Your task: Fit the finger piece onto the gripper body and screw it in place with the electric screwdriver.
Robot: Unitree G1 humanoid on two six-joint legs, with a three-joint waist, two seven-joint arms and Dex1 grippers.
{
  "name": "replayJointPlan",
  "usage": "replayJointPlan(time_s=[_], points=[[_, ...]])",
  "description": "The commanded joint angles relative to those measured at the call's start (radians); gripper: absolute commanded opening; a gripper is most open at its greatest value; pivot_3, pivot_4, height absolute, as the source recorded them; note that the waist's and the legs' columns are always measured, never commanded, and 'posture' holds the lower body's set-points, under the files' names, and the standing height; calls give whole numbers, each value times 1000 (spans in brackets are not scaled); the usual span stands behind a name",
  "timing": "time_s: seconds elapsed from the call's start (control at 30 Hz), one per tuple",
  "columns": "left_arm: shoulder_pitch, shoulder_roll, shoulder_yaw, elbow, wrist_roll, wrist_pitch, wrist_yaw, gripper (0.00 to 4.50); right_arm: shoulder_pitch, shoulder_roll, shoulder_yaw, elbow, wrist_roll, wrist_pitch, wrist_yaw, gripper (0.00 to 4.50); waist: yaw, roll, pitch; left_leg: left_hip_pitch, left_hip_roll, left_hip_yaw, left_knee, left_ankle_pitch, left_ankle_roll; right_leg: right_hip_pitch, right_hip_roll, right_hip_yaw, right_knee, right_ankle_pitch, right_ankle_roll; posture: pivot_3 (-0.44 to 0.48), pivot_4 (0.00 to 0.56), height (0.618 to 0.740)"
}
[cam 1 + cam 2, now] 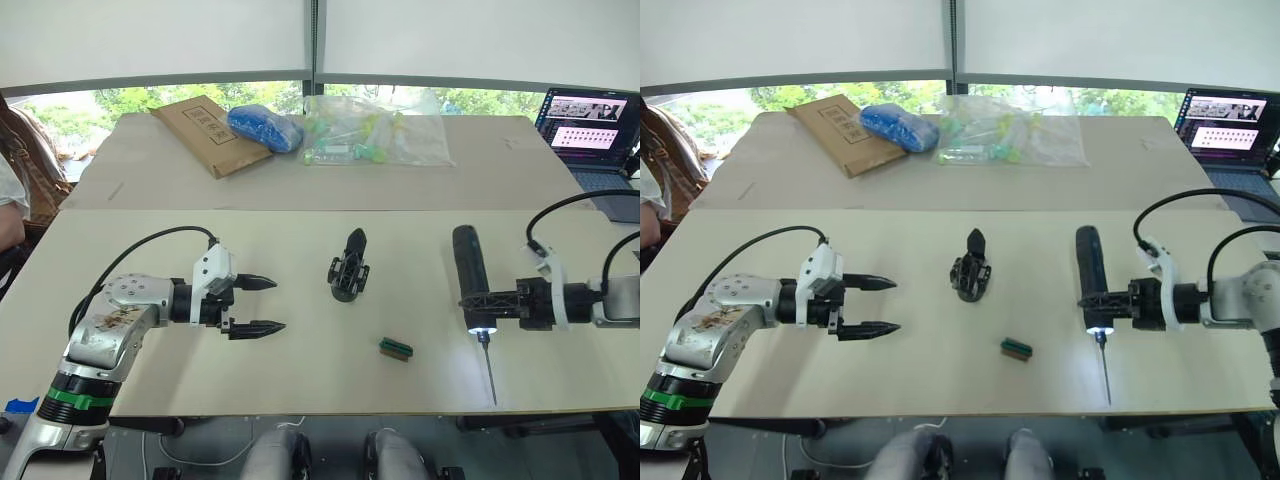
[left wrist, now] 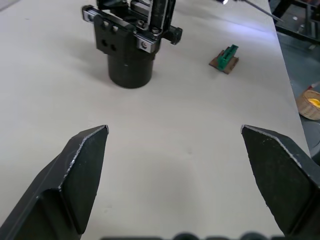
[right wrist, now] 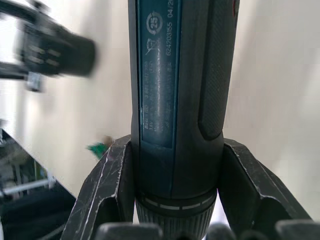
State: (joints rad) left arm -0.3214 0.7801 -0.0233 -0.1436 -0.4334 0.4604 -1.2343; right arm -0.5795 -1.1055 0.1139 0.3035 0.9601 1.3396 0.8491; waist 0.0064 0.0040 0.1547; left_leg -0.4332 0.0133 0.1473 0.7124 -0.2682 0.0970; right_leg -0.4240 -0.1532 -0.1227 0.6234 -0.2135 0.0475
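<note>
The gripper body (image 1: 348, 270) lies in the middle of the table, a pointed black finger sticking out toward the far side; it also appears in the left wrist view (image 2: 130, 50). The finger piece is out of view as a separate part. My left gripper (image 1: 278, 304) is open to the left of the body, a hand's width away, with nothing between its fingers (image 2: 82, 165). To the right, my right gripper (image 1: 470, 298) is shut on the electric screwdriver (image 1: 468, 265), gripping low on the barrel (image 3: 175, 75). Its bit points at the table's front edge and a white light glows at its tip.
A small green-and-brown block (image 1: 396, 348) lies between the body and the screwdriver, nearer the front edge. On the far table are a brown envelope (image 1: 205, 132), a blue bag (image 1: 265, 127) and clear plastic bags (image 1: 375, 135). A laptop (image 1: 585, 120) stands far right; a person (image 1: 15, 190) sits far left.
</note>
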Motion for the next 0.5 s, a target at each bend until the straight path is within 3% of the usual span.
replayJointPlan(time_s=[0.03, 0.1, 0.17, 0.27, 0.33, 0.5], points=[[27, 34, 19, -5, 53, -60, 30, 4500, 1, -71, 17, -20, -111, -103, 141, 4030, 2, 0, 0, 0, 0, 0, 0, 0, 0, 0, 0, 0, 0, 0, 0, 0, 150, 732], [39, 51, 36, 5, 56, -69, 31, 4500, 36, -113, 7, -33, -176, -201, 210, 4466, 6, 1, 0, 0, 0, 0, 0, 0, 0, 0, 0, 0, 0, 0, 1, 0, 150, 732], [61, 84, 74, 9, 25, -47, 6, 4500, 76, -157, -50, -41, -222, -324, 281, 4466, 5, 1, 0, 0, 0, 0, 0, 0, 0, 0, 0, 0, 0, 0, 1, 0, 150, 732], [115, 178, 157, 32, -23, -12, -65, 4500, 225, -225, -184, -12, -362, -803, 459, 4466, 1, 1, 1, 0, 0, 1, 0, 0, -1, -1, 0, 0, 1, -1, 1, 0, 150, 732], [126, 216, 195, 66, -33, -15, -79, 4500, 317, -253, -240, 48, -430, -1024, 570, 4466, 1, 2, 1, 1, 0, 1, -1, 0, -1, -1, 1, 1, 1, -2, 3, 0, 150, 732], [80, 245, 221, 165, -18, -57, -99, 4500, 333, -189, -336, 209, -461, -1230, 663, 4466, -2, 1, 1, 5, 0, 2, -1, 1, -2, 3, 2, 1, 1, -5, 6, 0, 150, 732]])
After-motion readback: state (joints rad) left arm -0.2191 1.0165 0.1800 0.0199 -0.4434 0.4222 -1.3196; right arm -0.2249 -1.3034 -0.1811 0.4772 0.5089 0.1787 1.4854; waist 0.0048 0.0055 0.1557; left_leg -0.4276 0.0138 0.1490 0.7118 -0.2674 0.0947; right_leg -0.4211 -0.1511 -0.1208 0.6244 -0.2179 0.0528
